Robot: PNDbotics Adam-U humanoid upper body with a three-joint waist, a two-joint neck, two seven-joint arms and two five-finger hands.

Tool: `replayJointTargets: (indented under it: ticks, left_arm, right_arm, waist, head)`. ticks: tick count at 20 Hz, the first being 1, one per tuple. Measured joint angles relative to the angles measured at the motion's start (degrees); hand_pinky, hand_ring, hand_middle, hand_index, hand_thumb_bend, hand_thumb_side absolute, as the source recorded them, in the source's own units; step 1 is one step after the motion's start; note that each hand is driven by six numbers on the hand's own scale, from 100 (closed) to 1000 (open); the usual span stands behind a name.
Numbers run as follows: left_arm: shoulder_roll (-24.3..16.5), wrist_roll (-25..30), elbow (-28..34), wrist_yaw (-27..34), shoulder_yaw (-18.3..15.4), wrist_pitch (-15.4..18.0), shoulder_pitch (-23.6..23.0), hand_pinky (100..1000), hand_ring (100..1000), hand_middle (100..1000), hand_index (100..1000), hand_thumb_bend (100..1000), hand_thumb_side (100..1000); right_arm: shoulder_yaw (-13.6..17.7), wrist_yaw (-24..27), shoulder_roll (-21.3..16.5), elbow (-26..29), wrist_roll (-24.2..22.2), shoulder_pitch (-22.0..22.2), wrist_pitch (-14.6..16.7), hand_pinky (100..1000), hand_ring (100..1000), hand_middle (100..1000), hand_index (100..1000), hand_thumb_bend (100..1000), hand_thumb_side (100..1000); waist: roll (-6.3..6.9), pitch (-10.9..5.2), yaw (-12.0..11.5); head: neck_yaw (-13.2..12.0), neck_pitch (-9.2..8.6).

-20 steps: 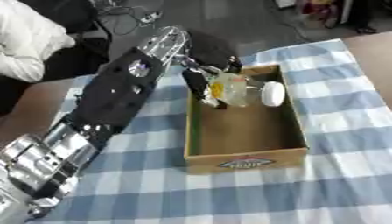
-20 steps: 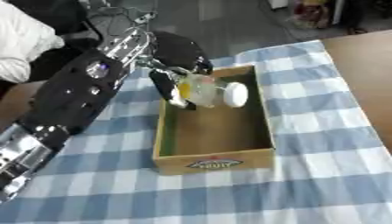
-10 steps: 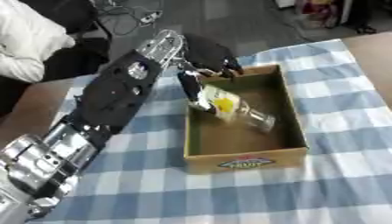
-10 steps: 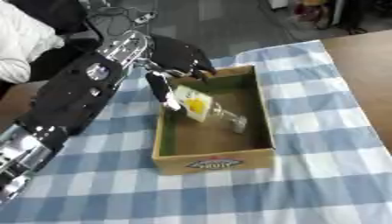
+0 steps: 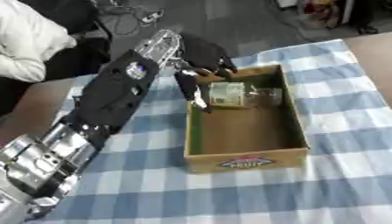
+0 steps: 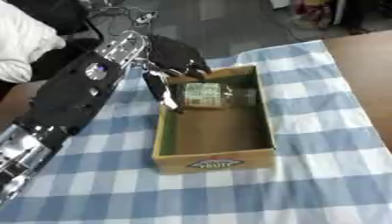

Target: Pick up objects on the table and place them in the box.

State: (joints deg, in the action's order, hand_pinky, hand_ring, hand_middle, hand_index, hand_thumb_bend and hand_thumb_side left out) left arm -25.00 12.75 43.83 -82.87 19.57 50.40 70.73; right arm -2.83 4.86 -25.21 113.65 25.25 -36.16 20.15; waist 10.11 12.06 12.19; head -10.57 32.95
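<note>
My fingers (image 5: 193, 89) had let go: they hung spread and relaxed over the upper left corner of the box (image 5: 243, 162), one long finger pointing down along the inside of its left wall, holding nothing. A second earlier my left hand (image 5: 201, 57) had been curled round the bottle (image 5: 243, 94) above that same corner; half a second earlier the bottle was already tipping out of my grasp, slanting down into the box. At this moment it lay on its side across the upper end of the box floor, its yellowish label facing up and its clear body running toward the right wall, just beside my lowest finger; I could not tell whether the two touched.

I judged that item delivered. From the hand my arm (image 5: 115, 96) ran back to the lower left of the frame, over the blue checked tablecloth (image 5: 344, 135). No other loose object showed on the cloth around the box. My right hand showed in neither view. The sensible next move, I thought, was to lift the left hand straight out without nudging the box wall.
</note>
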Motion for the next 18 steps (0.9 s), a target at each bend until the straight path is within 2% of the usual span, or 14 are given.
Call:
replayJointTargets:
  ticks: [1,3,5,6,8,13,14,16,17,18]
  left_arm:
    - [-0.15,-0.06,0.29,0.22,-0.26,0.06,-0.41,1000,1000,1000,923,831,735]
    - [-0.71,-0.46,1.4,1.47,-1.11,0.18,-1.95,971,940,954,906,693,686]
    - [-1.38,-1.42,3.41,4.54,-2.63,-0.41,-5.31,896,839,911,906,588,704]
    - [-1.5,-1.97,4.73,6.97,-3.63,-1.26,-7.4,830,759,857,898,520,728]
    - [-1.43,-3.03,8.85,13.12,-5.72,-4.01,-12.34,791,712,823,895,455,758]
    - [-0.55,-4.95,25.19,31.52,-10.11,-13.28,-25.46,755,662,789,908,428,753]
    - [-0.13,-5.38,28.5,35.09,-11.06,-15.15,-27.84,715,616,755,925,422,736]
    - [1.65,-7.52,35.11,43.15,-13.78,-19.43,-32.79,672,582,731,944,406,735]
    - [2.65,-8.91,38.23,47.34,-15.11,-21.75,-35.09,671,580,729,947,357,919]
    - [3.33,-10.25,41.29,51.23,-16.22,-24.01,-36.92,669,581,730,949,407,734]
  right_arm:
    - [0.0,0.0,0.0,0.0,0.0,0.01,0.0,528,487,548,776,100,962]
    - [0.0,-0.04,-0.01,0.0,0.02,0.04,-0.02,528,486,547,776,100,962]
    - [0.01,-0.12,-0.04,0.0,0.11,0.11,-0.11,527,486,546,776,100,962]
    - [0.02,-0.2,-0.07,0.0,0.16,0.21,-0.16,527,485,545,776,100,962]
    - [0.1,-0.39,-0.15,0.0,0.24,0.77,-0.25,527,483,543,776,100,962]
    - [0.39,-1.03,-0.84,0.0,0.53,2.48,-0.51,526,480,540,777,100,963]
    - [0.52,-1.21,-1.12,0.0,0.66,2.79,-0.57,524,479,539,777,100,963]
    - [1.09,-1.69,-1.55,0.0,1.12,3.75,-0.59,521,477,536,778,100,963]
    - [1.44,-2.0,-1.6,0.0,1.43,4.27,-0.62,520,475,535,779,100,922]
    - [1.71,-2.32,-1.62,0.0,1.76,4.76,-0.67,520,474,533,779,100,963]
  waist:
    - [0.0,0.0,-0.08]
    - [0.0,0.0,-0.55]
    - [-0.01,0.0,-1.1]
    - [-0.07,0.0,-1.39]
    - [-0.42,-0.01,-2.05]
    - [-1.71,-0.04,-4.17]
    - [-1.81,-0.05,-4.62]
    - [-2.49,-0.05,-5.66]
    - [-3.03,-0.05,-6.25]
    - [-3.63,-0.05,-6.79]
  head:
    - [0.0,0.0]
    - [0.02,0.0]
    - [0.09,-0.06]
    - [0.18,-0.11]
    - [0.6,-0.5]
    - [1.54,-1.13]
    - [1.57,-1.27]
    - [2.06,-1.51]
    - [2.11,-1.52]
    - [2.13,-1.52]
